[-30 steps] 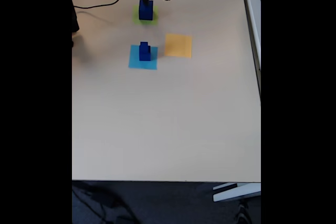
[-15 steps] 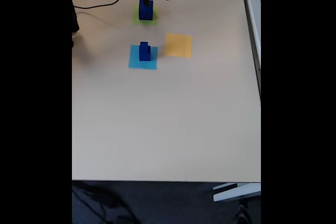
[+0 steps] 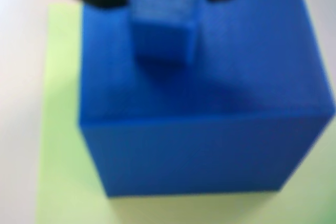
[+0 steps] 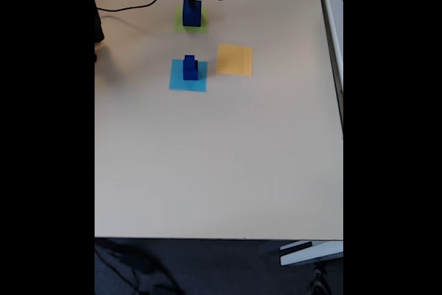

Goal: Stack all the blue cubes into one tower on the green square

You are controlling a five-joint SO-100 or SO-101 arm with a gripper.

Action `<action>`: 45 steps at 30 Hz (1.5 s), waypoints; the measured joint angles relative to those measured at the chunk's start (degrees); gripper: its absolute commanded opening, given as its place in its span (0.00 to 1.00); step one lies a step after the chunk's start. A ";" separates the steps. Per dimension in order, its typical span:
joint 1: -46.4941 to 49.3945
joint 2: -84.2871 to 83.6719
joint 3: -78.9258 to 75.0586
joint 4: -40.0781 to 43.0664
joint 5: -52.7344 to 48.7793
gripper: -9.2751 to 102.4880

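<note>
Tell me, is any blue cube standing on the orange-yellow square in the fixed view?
No, the orange-yellow square is bare; blue cubes stand on the light-blue square beside it.

Fixed view: high, far, looking down at table (image 4: 221,170). Wrist view: close-up. Shared: green square (image 4: 181,24) (image 3: 58,171).

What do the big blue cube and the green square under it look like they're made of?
The large blue cube looks like matte plastic, possibly 3D-printed: fine grainy texture, no shine, sharp edges. The green square looks like thin matte paper or card, lying flat on the table; the blur leaves both open.
</note>
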 measured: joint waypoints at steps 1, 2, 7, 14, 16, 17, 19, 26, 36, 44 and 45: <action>0.00 0.00 0.00 0.00 0.00 0.15; 0.00 0.00 0.00 0.00 0.09 0.16; 0.00 0.00 0.00 0.00 0.35 0.21; 0.00 0.00 -1.58 0.00 -1.49 0.24; 0.26 0.00 -2.46 0.00 -2.55 0.24; 0.62 0.00 -2.99 0.00 -3.25 0.25; 1.32 0.00 -4.13 0.00 -4.75 0.26; 5.54 0.18 -8.00 0.53 -12.13 0.28; 18.19 7.56 -5.89 0.26 -25.31 0.30; 27.33 13.01 7.65 -7.03 -33.57 0.29; 27.86 13.01 9.23 -8.26 -33.75 0.29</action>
